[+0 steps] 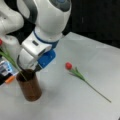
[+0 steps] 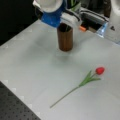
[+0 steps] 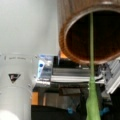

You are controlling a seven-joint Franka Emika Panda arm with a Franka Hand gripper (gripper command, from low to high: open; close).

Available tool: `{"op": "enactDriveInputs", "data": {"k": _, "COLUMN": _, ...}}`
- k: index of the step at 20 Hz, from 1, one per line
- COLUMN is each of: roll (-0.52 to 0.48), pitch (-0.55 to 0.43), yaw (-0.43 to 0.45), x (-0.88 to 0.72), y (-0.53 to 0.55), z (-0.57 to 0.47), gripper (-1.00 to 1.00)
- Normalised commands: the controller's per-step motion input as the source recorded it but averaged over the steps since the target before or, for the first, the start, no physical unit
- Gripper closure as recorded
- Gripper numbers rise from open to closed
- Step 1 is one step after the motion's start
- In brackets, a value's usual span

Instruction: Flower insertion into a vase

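The dark-brown vase (image 1: 30,87) stands upright at a front view's left; in a front view it is near the top middle, vase (image 2: 65,37). My gripper (image 1: 28,69) hangs tilted right over its mouth, also seen as gripper (image 2: 67,23), with its fingertips hidden by the hand. A flower's green stem (image 1: 11,60) slants from the left down into the vase, its red bud (image 1: 0,42) at the frame edge. In the wrist view that stem (image 3: 91,50) runs up into the vase's opening (image 3: 75,37). A second flower with a red bud (image 1: 68,65) (image 2: 100,70) lies flat on the table.
The lying flower's stem (image 1: 96,90) (image 2: 67,94) stretches away from the vase across the pale table (image 1: 75,105). Metal equipment with an orange part (image 2: 83,28) sits behind the vase. The robot base (image 3: 15,85) stands close by. A dark perforated edge (image 2: 12,110) borders the table.
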Motion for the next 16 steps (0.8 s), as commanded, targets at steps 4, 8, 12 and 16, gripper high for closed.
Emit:
{"op": "enactDriveInputs", "data": {"k": 4, "roll": 0.143, "pitch": -0.767, "yaw": -0.131, "x": 0.18, "y": 0.51, "z": -0.28, "gripper": -1.0}}
{"op": "enactDriveInputs", "data": {"k": 8, "roll": 0.083, "pitch": -0.558, "yaw": -0.088, "x": -0.15, "y": 0.43, "z": -0.2, "gripper": -1.0}}
{"op": "enactDriveInputs", "data": {"k": 12, "roll": 0.036, "pitch": -0.417, "yaw": -0.125, "x": -0.24, "y": 0.36, "z": -0.19, "gripper": -1.0}}
{"op": "enactDriveInputs", "data": {"k": 16, "roll": 0.0, "pitch": -0.303, "yaw": -0.166, "x": -0.14, "y": 0.42, "z": -0.25, "gripper": -1.0}}
